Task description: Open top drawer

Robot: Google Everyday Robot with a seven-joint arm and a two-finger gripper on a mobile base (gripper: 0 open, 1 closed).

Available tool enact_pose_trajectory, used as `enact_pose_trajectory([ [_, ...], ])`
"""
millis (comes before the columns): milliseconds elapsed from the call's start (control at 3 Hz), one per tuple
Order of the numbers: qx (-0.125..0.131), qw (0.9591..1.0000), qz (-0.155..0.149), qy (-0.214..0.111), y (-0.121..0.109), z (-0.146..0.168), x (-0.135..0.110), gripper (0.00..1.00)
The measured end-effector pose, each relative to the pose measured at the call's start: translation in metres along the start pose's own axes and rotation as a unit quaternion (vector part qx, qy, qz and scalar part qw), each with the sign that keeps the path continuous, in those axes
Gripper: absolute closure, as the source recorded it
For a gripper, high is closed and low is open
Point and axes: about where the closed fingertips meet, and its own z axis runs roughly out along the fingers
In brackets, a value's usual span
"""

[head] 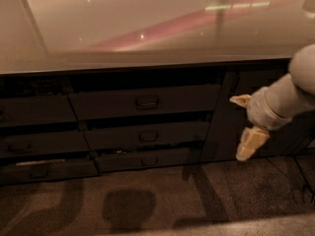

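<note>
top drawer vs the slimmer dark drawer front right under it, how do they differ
The top dark grey drawer front is taller than the slimmer dark front below it, and wider, reaching further left. The top one sits directly under the pale countertop; the slimmer one has fronts above and below. Both are flat, with one small centred handle. The open cream gripper hangs to their right, touching neither.

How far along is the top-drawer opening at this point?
Done: nothing visible. The top drawer shows no tray interior, and nothing touches its handle. In hand: the gripper hangs open to the drawer's right, clear of it. Left: reach the handle, grasp it and pull the drawer out.
</note>
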Motion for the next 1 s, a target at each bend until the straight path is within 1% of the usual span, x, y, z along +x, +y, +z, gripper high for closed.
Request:
enact_pose_trajectory([
  [333, -0.001, 0.9993, 0.025, 0.028, -0.032, 0.015, 0.008, 0.00],
  [667, -0.002, 0.9984, 0.037, 0.042, -0.047, 0.022, 0.013, 0.00],
  [1000, -0.002, 0.9966, 0.055, 0.061, -0.066, 0.031, 0.019, 0.00],
])
